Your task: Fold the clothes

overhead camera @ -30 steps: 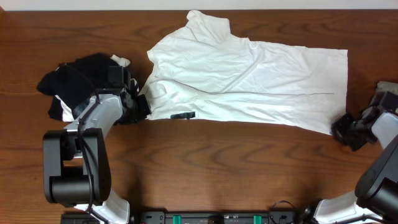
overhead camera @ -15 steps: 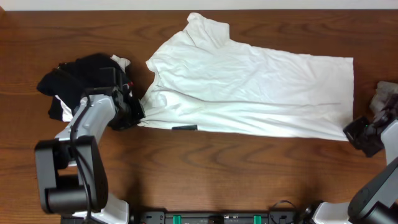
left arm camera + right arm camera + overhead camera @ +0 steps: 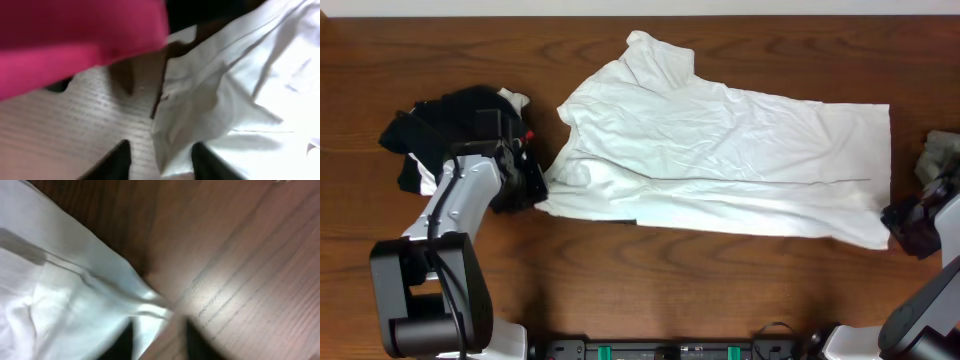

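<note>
Here, from overhead, the white T-shirt (image 3: 720,170) lies spread out flat in the middle of the brown table (image 3: 670,290), running from left to right. One sleeve sticks out at the far side. The left gripper (image 3: 535,185) sits at the shirt's left edge, and the right gripper (image 3: 900,220) sits at its near right corner. A pile of black garments (image 3: 440,125) lies just left of the left gripper. A small grey cloth (image 3: 940,155) is at the far right edge.

In the left wrist view, the left gripper (image 3: 160,147) has its two dark fingers apart, not squeezing. The crumpled edge of the T-shirt (image 3: 260,100) lies between them on the table (image 3: 75,125). A blurry pink-red thing (image 3: 75,40) fills the top left.

In the right wrist view, which is blurry, the right gripper (image 3: 157,330) has its fingers apart too. The pointed corner of the T-shirt (image 3: 65,295) rests loose between them on the table (image 3: 240,255).
</note>
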